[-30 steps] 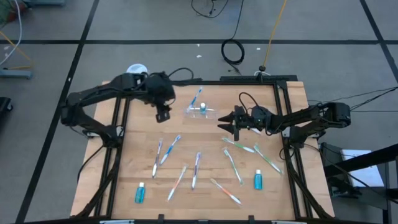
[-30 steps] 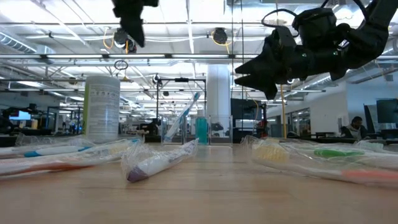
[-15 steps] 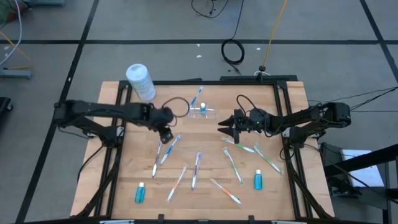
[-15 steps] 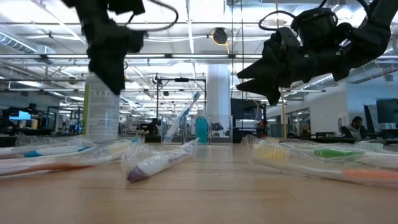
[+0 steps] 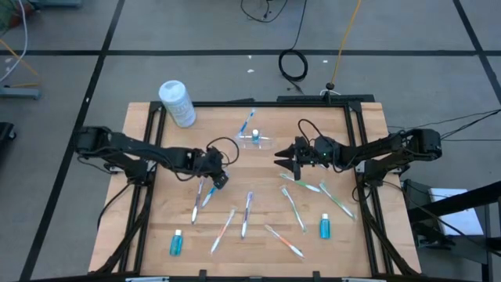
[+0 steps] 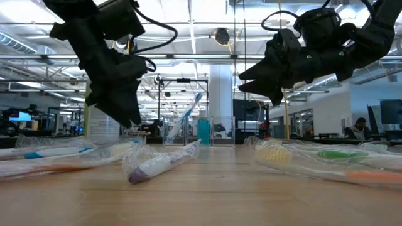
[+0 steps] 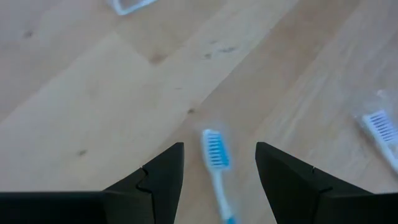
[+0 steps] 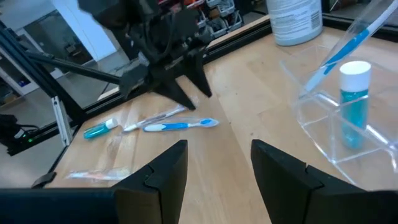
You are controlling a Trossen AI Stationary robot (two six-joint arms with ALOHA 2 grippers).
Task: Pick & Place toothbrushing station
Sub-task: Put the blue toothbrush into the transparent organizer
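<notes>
A wooden table framed in black rail, seen from above, is strewn with toothbrushes, the clear toothbrushing station near its far edge, between the left gripper low over a blue toothbrush and the right gripper hovering just beside the station. At table height, an industrial hall stretches behind the station as both arms hang above the boards. The left wrist camera shows its fingers spread astride the brush head, and the right wrist camera shows its own fingers parted, the station close ahead holding a brush and a blue tube.

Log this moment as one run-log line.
left hand: open, low over blue toothbrush | right hand: open, empty, hovering by holder | holder: on table, holds a brush and tube
</notes>
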